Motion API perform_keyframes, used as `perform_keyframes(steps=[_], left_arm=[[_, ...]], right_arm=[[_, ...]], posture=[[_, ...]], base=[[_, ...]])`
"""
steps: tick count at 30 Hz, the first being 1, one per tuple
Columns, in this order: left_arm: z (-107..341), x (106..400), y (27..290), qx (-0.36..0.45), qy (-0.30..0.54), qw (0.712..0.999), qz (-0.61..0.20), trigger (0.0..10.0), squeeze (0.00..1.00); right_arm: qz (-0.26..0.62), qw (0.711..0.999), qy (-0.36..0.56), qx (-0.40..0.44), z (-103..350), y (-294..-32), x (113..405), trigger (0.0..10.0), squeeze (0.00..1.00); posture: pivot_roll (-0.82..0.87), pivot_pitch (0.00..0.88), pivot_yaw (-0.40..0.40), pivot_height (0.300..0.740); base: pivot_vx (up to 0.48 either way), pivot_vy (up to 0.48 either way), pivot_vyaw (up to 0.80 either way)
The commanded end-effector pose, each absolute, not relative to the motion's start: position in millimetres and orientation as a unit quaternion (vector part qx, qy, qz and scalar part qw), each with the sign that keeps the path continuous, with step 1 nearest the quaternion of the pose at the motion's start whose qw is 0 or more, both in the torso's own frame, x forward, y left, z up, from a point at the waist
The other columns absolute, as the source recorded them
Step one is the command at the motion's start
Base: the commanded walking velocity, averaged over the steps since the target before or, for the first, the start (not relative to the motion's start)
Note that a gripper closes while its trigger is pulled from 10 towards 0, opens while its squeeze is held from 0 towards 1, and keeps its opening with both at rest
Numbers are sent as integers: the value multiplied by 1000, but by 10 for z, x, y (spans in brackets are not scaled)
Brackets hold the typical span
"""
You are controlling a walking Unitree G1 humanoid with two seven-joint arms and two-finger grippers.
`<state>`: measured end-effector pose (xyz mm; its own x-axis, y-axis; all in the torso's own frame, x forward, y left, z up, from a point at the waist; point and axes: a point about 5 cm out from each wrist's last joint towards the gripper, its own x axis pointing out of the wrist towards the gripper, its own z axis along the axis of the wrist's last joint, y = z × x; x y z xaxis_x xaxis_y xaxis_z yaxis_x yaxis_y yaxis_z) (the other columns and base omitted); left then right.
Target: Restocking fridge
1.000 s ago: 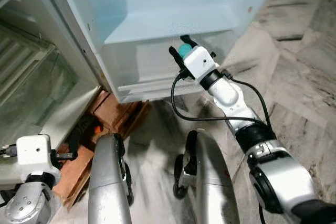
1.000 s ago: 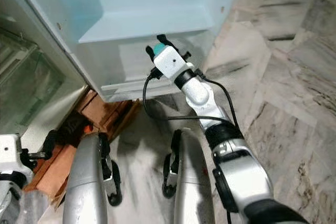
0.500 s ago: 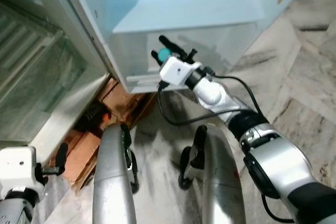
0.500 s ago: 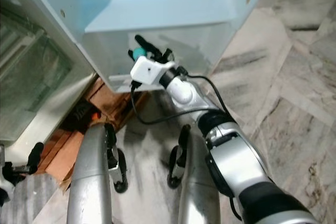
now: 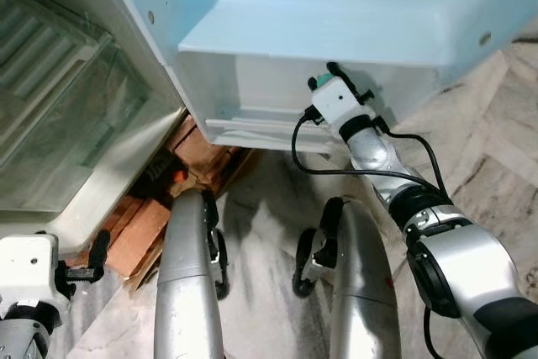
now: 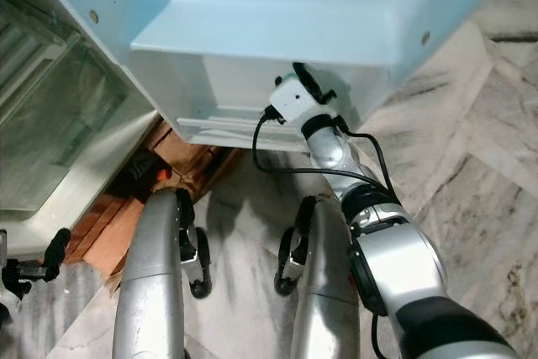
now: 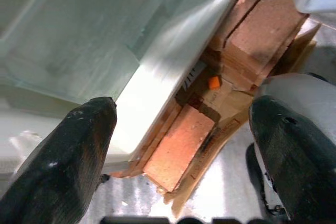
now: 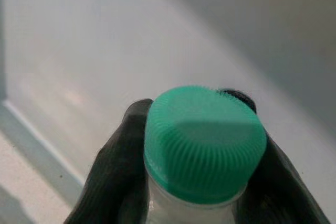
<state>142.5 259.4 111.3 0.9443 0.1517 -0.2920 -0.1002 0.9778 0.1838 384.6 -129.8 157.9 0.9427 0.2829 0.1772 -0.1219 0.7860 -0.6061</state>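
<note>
Since the earlier frames, right claw (image 5: 329, 76) has moved down near the door's lower bin (image 5: 252, 90), fingers clamped on a green-capped bottle (image 8: 202, 142). Bottle not yet shelved; placement appears imminent. Left claw (image 7: 184, 145) hangs wide open, empty, above bricks (image 7: 178, 150).

One clear plastic bottle with a ribbed green screw cap (image 8: 203, 142) sits between the right claw's (image 5: 329, 75) two black fingers (image 8: 113, 171). One pale blue open fridge door (image 5: 336, 6) rises just past that claw. Several reddish bricks (image 7: 178, 153), the count unclear, lie beyond the left claw (image 7: 184, 166).
</note>
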Motion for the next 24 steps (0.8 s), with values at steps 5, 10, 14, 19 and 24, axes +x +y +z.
perform_keyframes(steps=[5, 10, 14, 19, 24], left_arm=[[1014, 1400, 2621, 80, 180, 978, 72, 10000, 0], [1010, 1481, 2617, 81, 174, 979, 68, 10000, 0], [1002, 1541, 2663, 103, 172, 976, 81, 10000, 0], [974, 1608, 2664, 97, 170, 977, 80, 10000, 0], [976, 1727, 2656, 95, 153, 980, 85, 10000, 0]], right_arm=[[1, 961, -50, -271, 1428, -1803, 3835, 10000, 580], [-34, 962, -42, -268, 1434, -1913, 3832, 10000, 1000], [-40, 944, -89, -316, 1606, -1902, 3871, 10000, 1000], [-19, 945, -109, -308, 1742, -1826, 3922, 10000, 1000], [-7, 961, -95, -258, 1868, -1763, 4000, 10000, 1000]], posture=[[313, 432, 1, 552], [313, 418, 5, 552], [301, 397, 11, 552], [289, 377, 6, 552], [275, 351, -5, 552]], base=[[0, 0, 0], [0, 0, 0], [0, 0, 0], [0, 0, 0], [0, 0, 0]])
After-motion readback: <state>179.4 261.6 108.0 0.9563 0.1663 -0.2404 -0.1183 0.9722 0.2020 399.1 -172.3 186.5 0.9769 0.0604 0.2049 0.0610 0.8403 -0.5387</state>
